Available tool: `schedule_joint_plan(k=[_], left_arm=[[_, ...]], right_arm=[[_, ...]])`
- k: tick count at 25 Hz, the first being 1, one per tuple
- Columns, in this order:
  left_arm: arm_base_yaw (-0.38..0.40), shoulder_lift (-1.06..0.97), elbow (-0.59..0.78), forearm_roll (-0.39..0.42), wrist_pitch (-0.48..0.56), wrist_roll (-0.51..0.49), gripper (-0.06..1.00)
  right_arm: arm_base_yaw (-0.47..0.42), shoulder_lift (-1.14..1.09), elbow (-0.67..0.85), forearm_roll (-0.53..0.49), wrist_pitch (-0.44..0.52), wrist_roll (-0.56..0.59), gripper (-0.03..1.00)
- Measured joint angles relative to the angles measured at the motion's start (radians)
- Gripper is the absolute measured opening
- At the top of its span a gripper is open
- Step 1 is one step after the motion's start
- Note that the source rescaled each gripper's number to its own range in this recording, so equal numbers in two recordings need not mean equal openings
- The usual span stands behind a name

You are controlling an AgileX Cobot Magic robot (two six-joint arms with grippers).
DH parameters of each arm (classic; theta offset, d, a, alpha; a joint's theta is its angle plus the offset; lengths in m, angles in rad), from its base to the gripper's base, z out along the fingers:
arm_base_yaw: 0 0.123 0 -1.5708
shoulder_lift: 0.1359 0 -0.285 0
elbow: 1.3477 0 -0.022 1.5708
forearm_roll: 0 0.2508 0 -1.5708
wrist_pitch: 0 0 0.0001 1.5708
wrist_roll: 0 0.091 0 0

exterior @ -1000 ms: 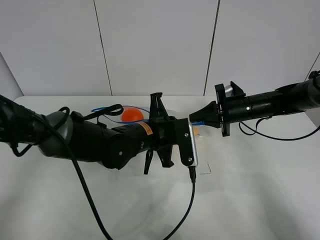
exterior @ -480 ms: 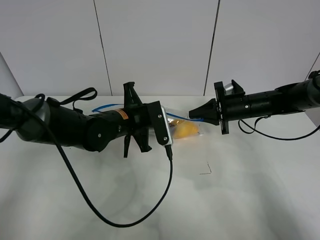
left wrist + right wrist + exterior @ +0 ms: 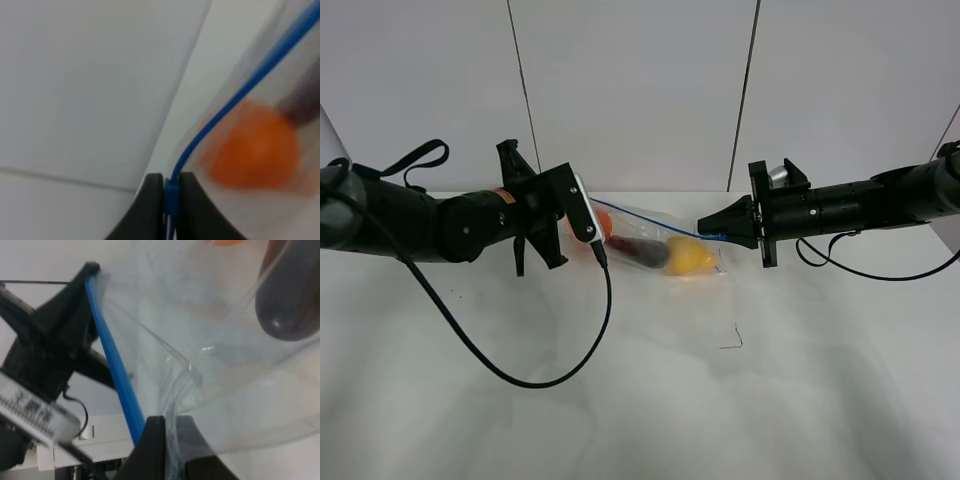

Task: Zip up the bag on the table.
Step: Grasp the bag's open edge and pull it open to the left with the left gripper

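Bag [image 3: 660, 245]: it hangs stretched between my two sets of fingers, over the white surface [image 3: 800, 390]. I cannot tell whether its underside touches the surface.

Left fingers [image 3: 152, 200]: together, clamped on the blue zip strip [image 3: 235, 95] at the bag's ball end. The strip runs out from between them in a single line. In the high view the wrist camera housing covers these fingers.

Right fingers [image 3: 154, 445]: together, clamped on the clear film at the bag's opposite corner, by the fruit end. The zip strip [image 3: 112, 365] comes down to that grip just beside one finger. In the high view these fingers [image 3: 725, 222] meet the bag at its top corner.

Zip strip, high view [image 3: 640, 215]: it runs along the bag's upper edge from one grip to the other, sagging slightly. I cannot tell whether the two halves are pressed shut along the whole length.

Contents: an orange ball [image 3: 250, 150] lies at the left-finger end. A dark item [image 3: 640, 250] lies along the middle. A yellow fruit [image 3: 688, 258] lies at the right-finger end, touching the dark item.

Surroundings: a small black corner mark [image 3: 732, 340] sits on the surface, on the near side of the bag's fruit end and apart from the bag. A black cable [image 3: 550, 375] loops onto the surface on the near side of the bag's ball end.
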Motion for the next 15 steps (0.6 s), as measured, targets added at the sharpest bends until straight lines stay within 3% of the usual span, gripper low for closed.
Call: schedule_joint_plan(k=[8,15], left_arm=[[0.101,-0.002,0.000,0.000,0.003,0.000,0.00],[0.129,-0.002,0.000,-0.005,0.000,0.000,0.00]], right_arm=[[0.000,0.000,0.000,-0.002,0.000,0.000,0.00],[0.000,0.000,0.000,-0.013,0.000,0.000,0.00]])
